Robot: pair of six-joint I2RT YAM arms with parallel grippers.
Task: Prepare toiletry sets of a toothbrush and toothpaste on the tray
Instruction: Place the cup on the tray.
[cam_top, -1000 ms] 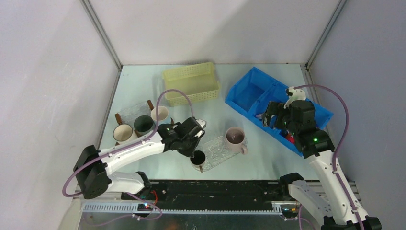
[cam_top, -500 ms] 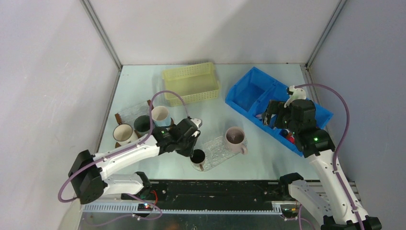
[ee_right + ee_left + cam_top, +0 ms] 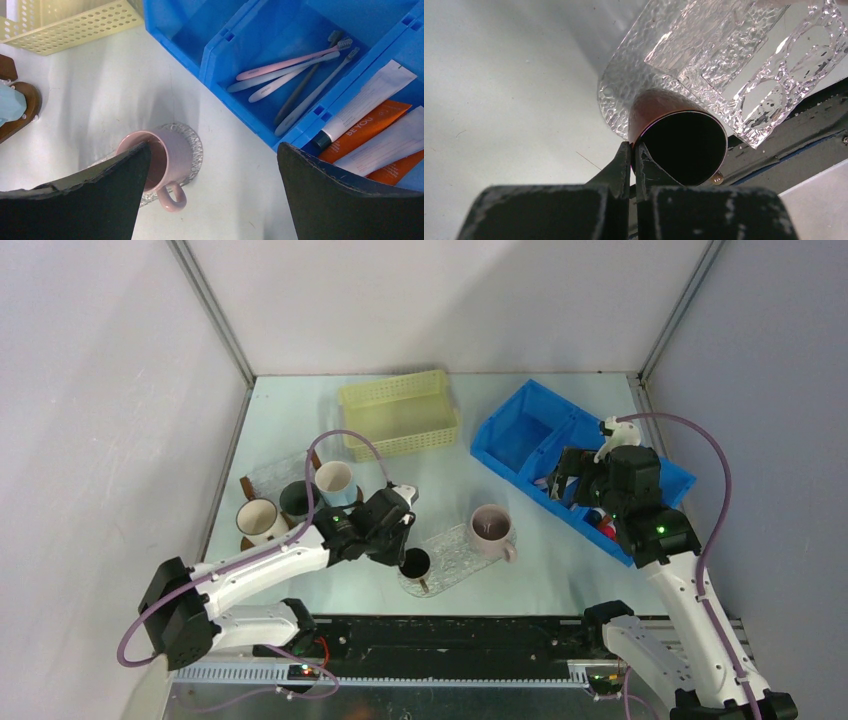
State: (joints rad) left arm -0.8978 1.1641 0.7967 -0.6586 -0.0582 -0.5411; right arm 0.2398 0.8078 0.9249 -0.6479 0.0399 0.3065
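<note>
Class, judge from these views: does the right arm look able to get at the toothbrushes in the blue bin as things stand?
Probably yes. The right gripper hangs open over the blue bin, and the toothbrushes lie uncovered in their own compartment, with nothing over them.

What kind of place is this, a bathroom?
Likely a robot test booth: blank walls box in a table, two arms are bolted to its edge, toothbrushes lie in a blue bin.
</note>
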